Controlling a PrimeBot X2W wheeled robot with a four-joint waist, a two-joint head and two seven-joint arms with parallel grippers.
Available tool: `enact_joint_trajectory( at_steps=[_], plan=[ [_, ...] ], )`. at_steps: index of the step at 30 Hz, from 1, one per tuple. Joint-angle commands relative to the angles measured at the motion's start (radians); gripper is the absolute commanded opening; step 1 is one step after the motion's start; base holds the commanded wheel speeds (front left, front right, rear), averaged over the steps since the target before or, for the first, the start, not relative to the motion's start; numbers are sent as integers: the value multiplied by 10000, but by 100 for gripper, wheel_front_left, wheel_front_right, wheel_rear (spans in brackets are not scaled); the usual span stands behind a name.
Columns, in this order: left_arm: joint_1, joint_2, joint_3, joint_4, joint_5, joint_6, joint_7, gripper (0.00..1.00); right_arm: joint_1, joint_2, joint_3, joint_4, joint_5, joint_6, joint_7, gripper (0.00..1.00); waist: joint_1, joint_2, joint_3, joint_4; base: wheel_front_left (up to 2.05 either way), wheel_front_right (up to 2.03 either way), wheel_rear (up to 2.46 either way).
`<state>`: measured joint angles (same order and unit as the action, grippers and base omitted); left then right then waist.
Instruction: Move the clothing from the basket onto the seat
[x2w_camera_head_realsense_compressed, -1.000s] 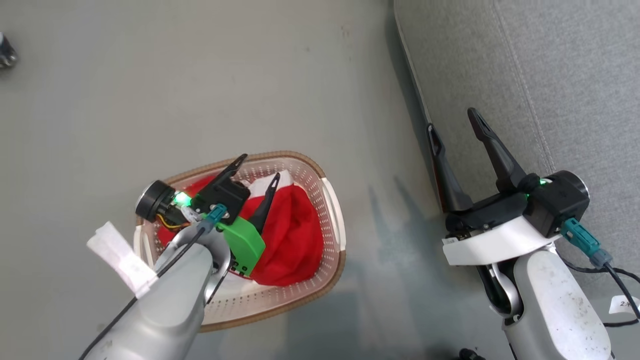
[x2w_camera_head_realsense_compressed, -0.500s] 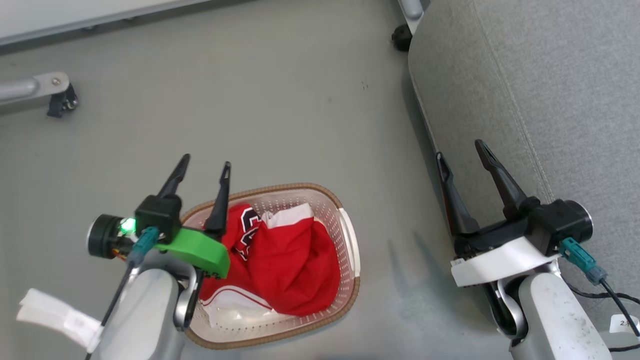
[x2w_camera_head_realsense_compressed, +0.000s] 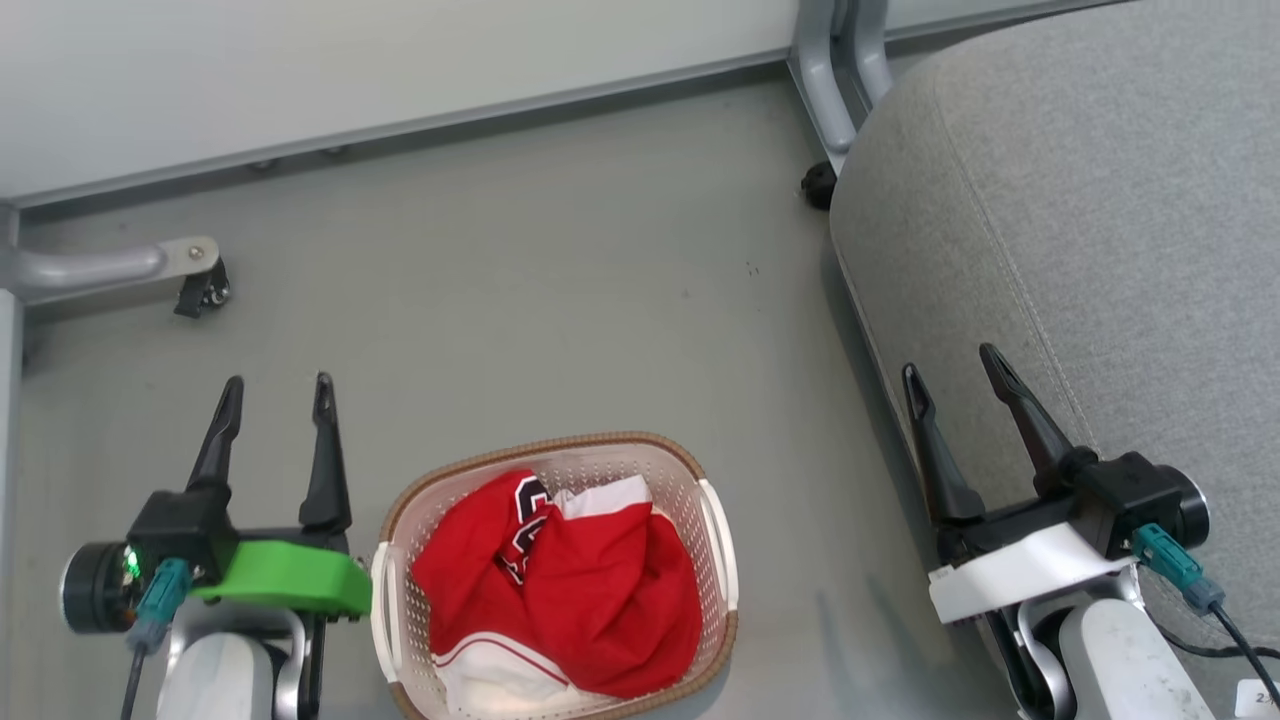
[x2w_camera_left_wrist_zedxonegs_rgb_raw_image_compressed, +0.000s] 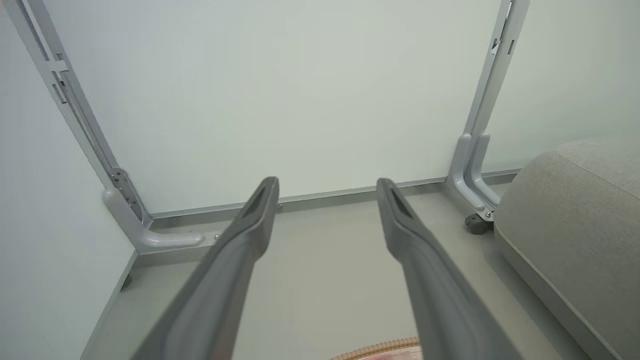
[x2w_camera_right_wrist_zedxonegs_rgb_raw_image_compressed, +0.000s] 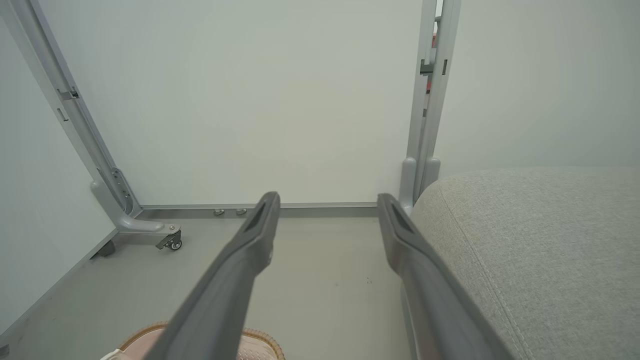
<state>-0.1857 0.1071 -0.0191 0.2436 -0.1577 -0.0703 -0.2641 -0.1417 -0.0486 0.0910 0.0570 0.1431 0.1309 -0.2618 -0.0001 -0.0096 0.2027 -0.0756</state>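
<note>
Risk lies in a shallow pinch: the red jersey (x2w_camera_head_realsense_compressed: 590, 580), bunched in the laundry basket (x2w_camera_head_realsense_compressed: 560, 440) on the floor beside the seat (x2w_camera_head_realsense_compressed: 1100, 250), could slip free or drag the basket along. Left tool (x2w_camera_head_realsense_compressed: 278, 385) and right tool (x2w_camera_head_realsense_compressed: 950, 362) both gape apart, empty.

You have one basket (x2w_camera_head_realsense_compressed: 545, 442) near the middle, and in it one piece of clothing (x2w_camera_head_realsense_compressed: 600, 590). One seat (x2w_camera_head_realsense_compressed: 1100, 250) lies on the right. Count two grippers, the left gripper (x2w_camera_head_realsense_compressed: 278, 383) and the right gripper (x2w_camera_head_realsense_compressed: 950, 361), two fingers each, four altogether. Two castors show at the far side: the left castor (x2w_camera_head_realsense_compressed: 203, 290) and the right castor (x2w_camera_head_realsense_compressed: 818, 186).
</note>
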Motion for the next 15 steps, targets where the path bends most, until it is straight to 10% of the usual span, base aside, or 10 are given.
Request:
enact_joint_trajectory(
  at_steps=[1, 15],
  plan=[
    [336, -82, 150, -82, 151, -66, -6, 100, 224, -33, -42, 35, -61, -3, -49, 100, 1, 96, -353, 113, 0, 0, 0],
    [1587, -351, 778, -474, 588, -376, -7, 100, 809, -35, -158, 95, -238, -3, -49, 100, 1, 96, -1071, 518, 0, 0, 0]
  ],
)
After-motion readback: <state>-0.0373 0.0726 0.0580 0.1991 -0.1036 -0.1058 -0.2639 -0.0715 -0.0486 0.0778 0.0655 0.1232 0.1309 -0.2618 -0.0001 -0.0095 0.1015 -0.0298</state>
